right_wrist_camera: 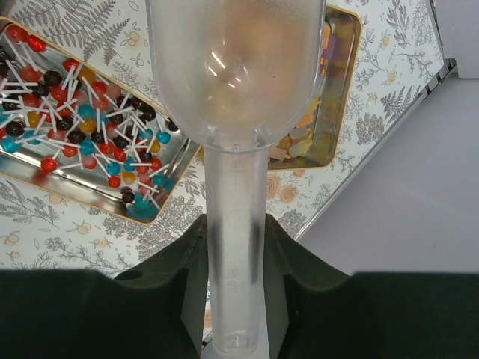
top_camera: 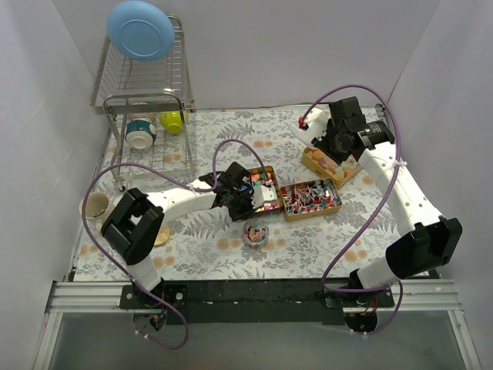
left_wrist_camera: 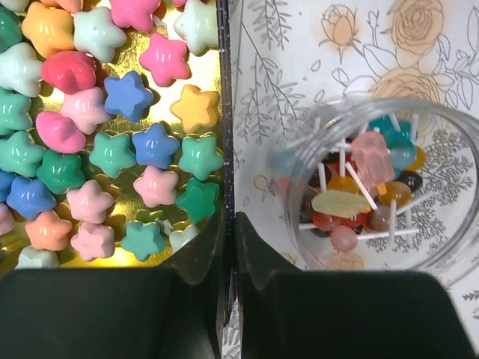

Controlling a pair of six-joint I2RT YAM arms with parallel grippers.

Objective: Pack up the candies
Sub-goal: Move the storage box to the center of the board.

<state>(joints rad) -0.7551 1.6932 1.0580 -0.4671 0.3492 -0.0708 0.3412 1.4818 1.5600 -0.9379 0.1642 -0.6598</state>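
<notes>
From above, a floral tablecloth [top_camera: 223,262] carries three open gold tins. The left tin [top_camera: 272,170] holds multicoloured candies [top_camera: 260,183]. The middle tin [top_camera: 340,203], just beside it, holds lollipops [top_camera: 308,198], and the right tin [top_camera: 348,179], farther back, holds orange sweets [top_camera: 330,163]. The left gripper [top_camera: 240,194] sits at the left tin's edge, and the right gripper [top_camera: 331,142] hangs over the right tin. A small clear jar [top_camera: 255,233] stands near the tins. A wire dish rack [top_camera: 146,100] props up a blue plate [top_camera: 140,29].

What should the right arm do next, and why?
Probably bring the scoop over to the left tin to load star candies. The right gripper is shut on the scoop's handle, and the jar already has gummies and lollipops.
</notes>
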